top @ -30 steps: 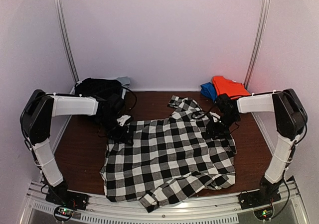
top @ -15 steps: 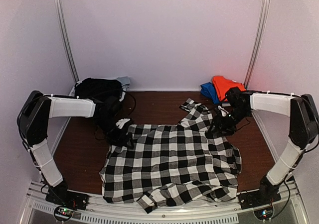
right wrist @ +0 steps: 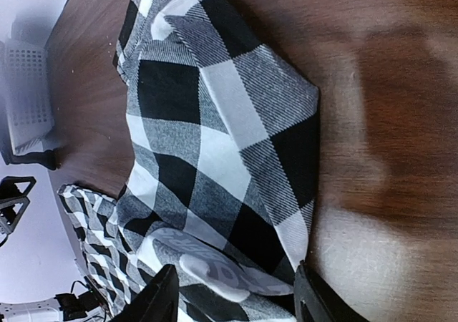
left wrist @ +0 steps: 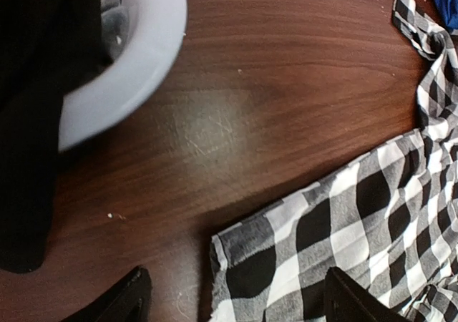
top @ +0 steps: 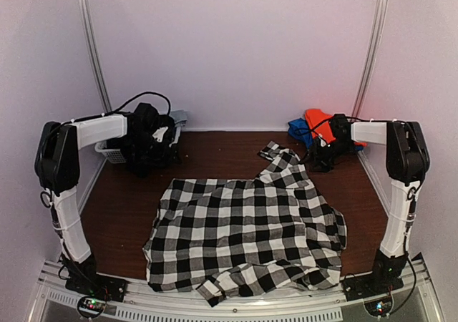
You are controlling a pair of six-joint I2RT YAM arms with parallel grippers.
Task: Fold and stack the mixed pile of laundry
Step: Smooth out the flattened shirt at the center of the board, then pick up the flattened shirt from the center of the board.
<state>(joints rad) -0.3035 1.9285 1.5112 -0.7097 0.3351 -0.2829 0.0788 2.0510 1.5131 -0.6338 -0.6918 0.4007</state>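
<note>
The black-and-white checked shirt lies spread flat in the middle of the table, one sleeve pointing to the back right. My left gripper hangs open by the basket, and the shirt's corner lies on the wood under its jaws, apart from them. My right gripper is open at the back right, just over the sleeve end, gripping nothing. A black garment drapes over the basket. The orange-red garment lies in the back right corner.
The white slatted basket stands at the back left, its rim close to my left gripper. A blue garment sits beside the orange-red one. Bare wood shows behind the shirt, and walls close in on three sides.
Both grippers drew the shirt's upper corners apart, let go and pulled back toward the back corners. The shirt now lies flatter and wider.
</note>
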